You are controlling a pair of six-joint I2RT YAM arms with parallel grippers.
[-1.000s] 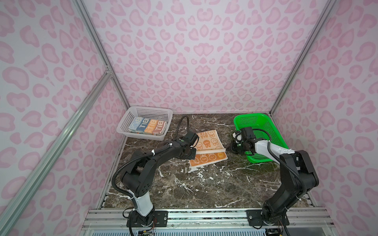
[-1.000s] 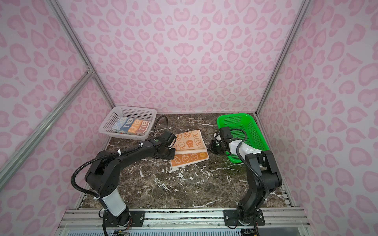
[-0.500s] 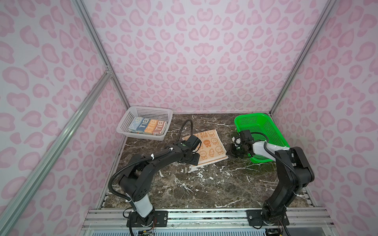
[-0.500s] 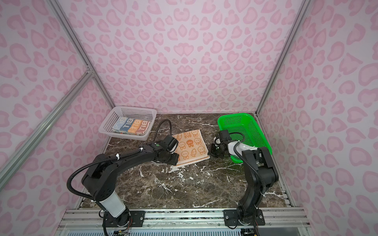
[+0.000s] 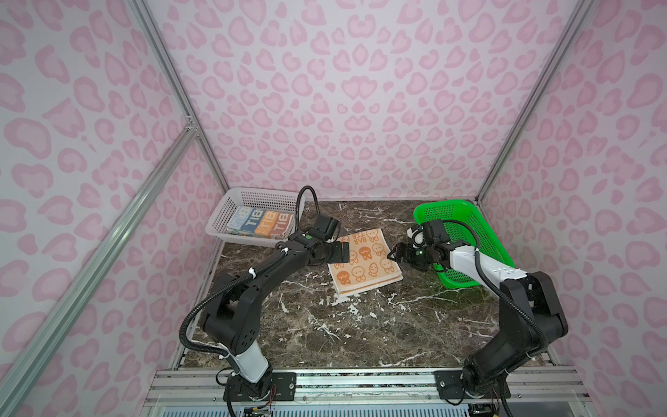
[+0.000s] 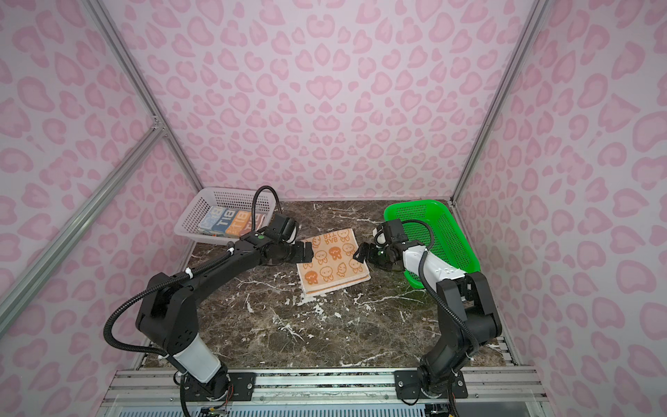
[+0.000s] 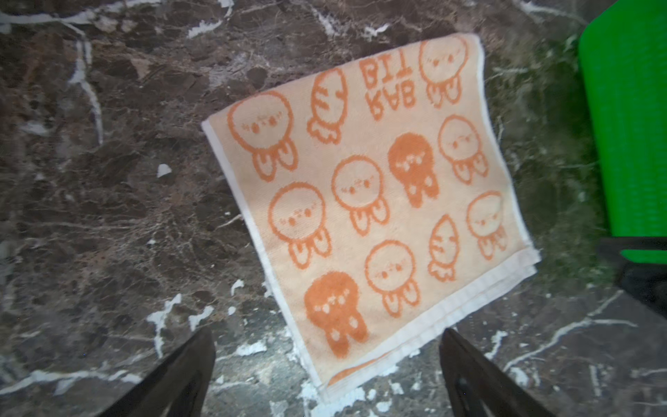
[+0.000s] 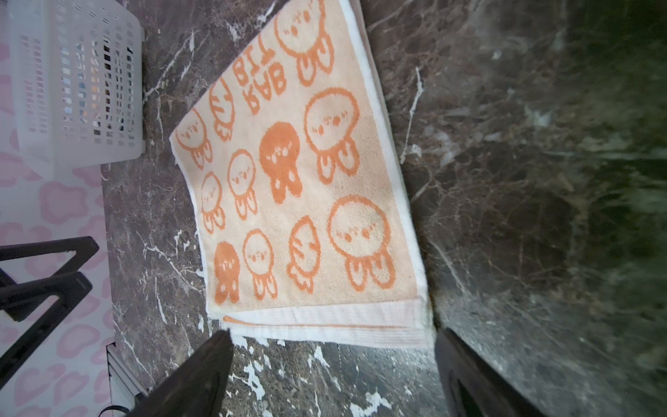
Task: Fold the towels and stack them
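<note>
Folding looks partly done: the orange-on-cream rabbit-print terry towel (image 5: 364,265) lies doubled on the dark marble table (image 5: 361,325); blue and orange folded towels (image 5: 261,224) fill the white perforated basket (image 5: 265,190). Beside the orange cloth, the left gripper (image 5: 345,252) and right gripper (image 5: 392,255) stand spread, empty; stacking remains.

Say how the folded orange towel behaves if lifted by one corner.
The orange towel looks like soft terry, so it will probably droop. Its layers lie unpinned at one edge, so the fold may fall open. Lying flat, it would likely bunch when pushed.
</note>
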